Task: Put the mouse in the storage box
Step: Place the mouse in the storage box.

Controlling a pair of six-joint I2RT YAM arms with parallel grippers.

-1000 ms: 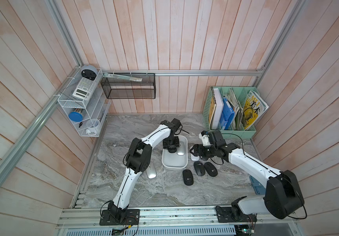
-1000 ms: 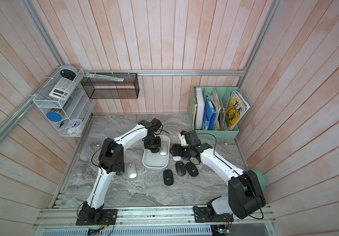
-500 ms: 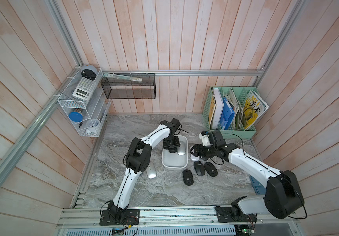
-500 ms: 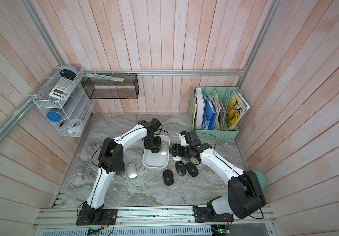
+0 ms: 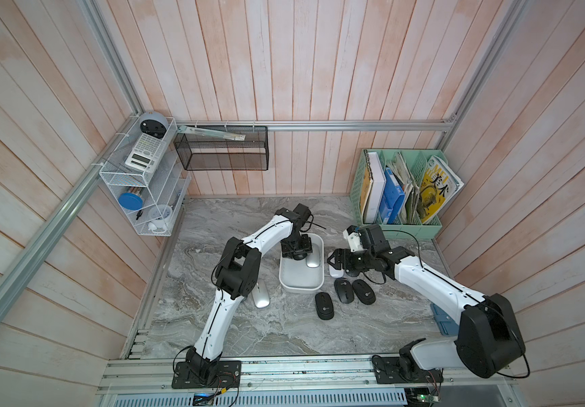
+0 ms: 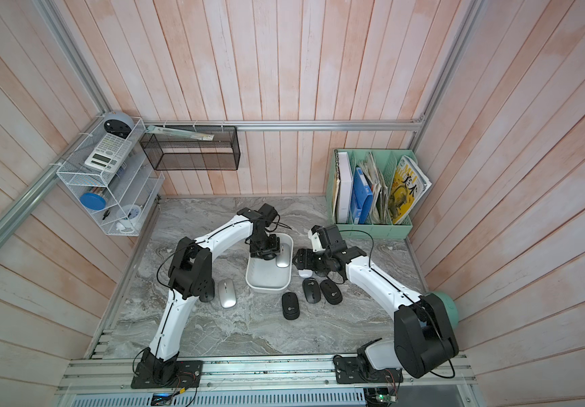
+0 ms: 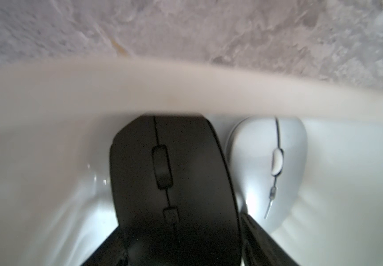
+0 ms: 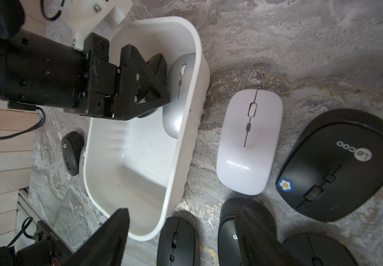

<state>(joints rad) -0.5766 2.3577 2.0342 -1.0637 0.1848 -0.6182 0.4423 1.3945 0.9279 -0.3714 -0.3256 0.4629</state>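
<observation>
Mouse down on the floor, that's how it reads from here: the black mouse [image 7: 172, 184] lies flat in the storage box [image 5: 301, 290], at the box's far end. My left gripper [image 5: 297, 251] reaches down inside with that mouse right between its jaws. Whether the pads are pressing its flanks or standing just clear I can't tell; in the wrist view the fingers [image 7: 259, 244] sit close along both sides. Long axis first: the black mouse runs along the box's long side, wheel end nosed up to the far end wall and tail end toward my wrist, so my jaws straddle its narrow width. Now the relation it all turns on: the silver mouse [image 7: 266, 165] lies just beside it, parallel and pointing the same way, and one of my fingers is down in the slim gap between the two. So I judge the way out is straight up with no sideways drift, or that finger nudges the silver one. On the other side, my right gripper [image 8: 180, 214] hangs with jaws wide and nothing in them, above the table [image 5: 249, 334] just outside the box's side wall. The white mouse [image 8: 249, 140] lies just beside that wall, long axis parallel to it, wheel end toward the far wall too, with black mice [image 8: 338, 165] near it. For that one, my right arm is plainly the nearer.
</observation>
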